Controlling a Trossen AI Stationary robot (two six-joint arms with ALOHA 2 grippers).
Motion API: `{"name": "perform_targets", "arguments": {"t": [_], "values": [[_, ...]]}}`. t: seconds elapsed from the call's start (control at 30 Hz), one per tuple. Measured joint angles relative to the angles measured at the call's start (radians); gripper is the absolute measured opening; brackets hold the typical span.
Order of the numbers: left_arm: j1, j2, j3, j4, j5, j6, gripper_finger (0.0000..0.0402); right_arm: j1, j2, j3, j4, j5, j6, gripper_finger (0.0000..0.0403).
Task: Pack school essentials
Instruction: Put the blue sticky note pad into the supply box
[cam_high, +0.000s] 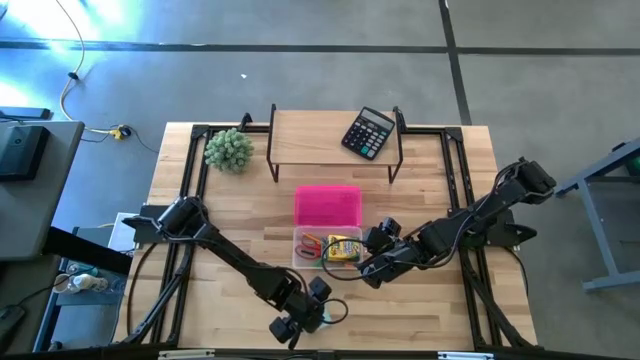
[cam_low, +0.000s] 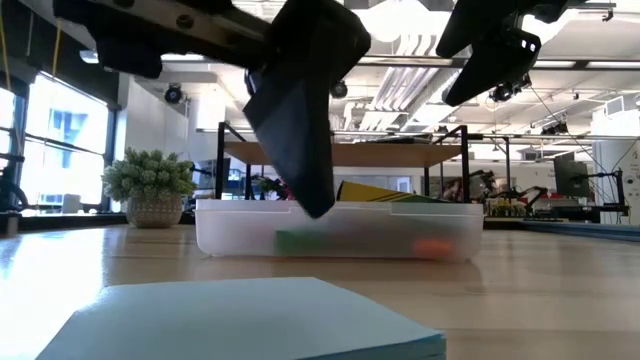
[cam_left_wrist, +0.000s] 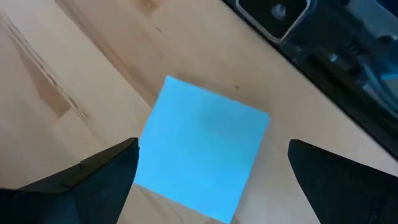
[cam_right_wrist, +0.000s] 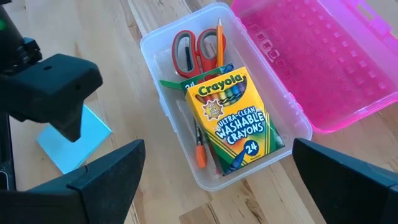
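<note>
Counter (cam_high: 430, 300) is carrying everything; wooden shelf riser (cam_high: 310, 135) is sitting at the far edge with a black calculator (cam_high: 368, 132) on its right part, green ball plant (cam_high: 229, 149) sitting just left of it.

Clear case (cam_right_wrist: 186, 163) is lying mid-counter, its pink lid (cam_right_wrist: 323, 68) lying open on the far side. Crayon box (cam_right_wrist: 231, 121) is lying in the case on top of the pencils, orange pencil (cam_right_wrist: 200, 154) poking out beside it. Red-handled scissors (cam_right_wrist: 194, 51) are lying in the case just left of the crayons.

Blue note pad (cam_left_wrist: 202, 152) is lying flat on the counter at the near edge, in front of the case, well apart from it.

My left pincer (cam_left_wrist: 211, 168) is hovering over the note pad, fingers spread wide, one on each side, not touching it.

My right pincer (cam_right_wrist: 217, 174) is hovering at the case's right end over the crayon box, fingers wide, holding nothing.
</note>
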Motion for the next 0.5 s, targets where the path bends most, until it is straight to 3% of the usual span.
{"name": "perform_targets", "arguments": {"t": [0.5], "values": [[0.002,0.0,-0.025,0.03,-0.004,-0.018,0.0399,0.0,0.0,0.0,0.005,0.0,0.0,0.0397]]}}
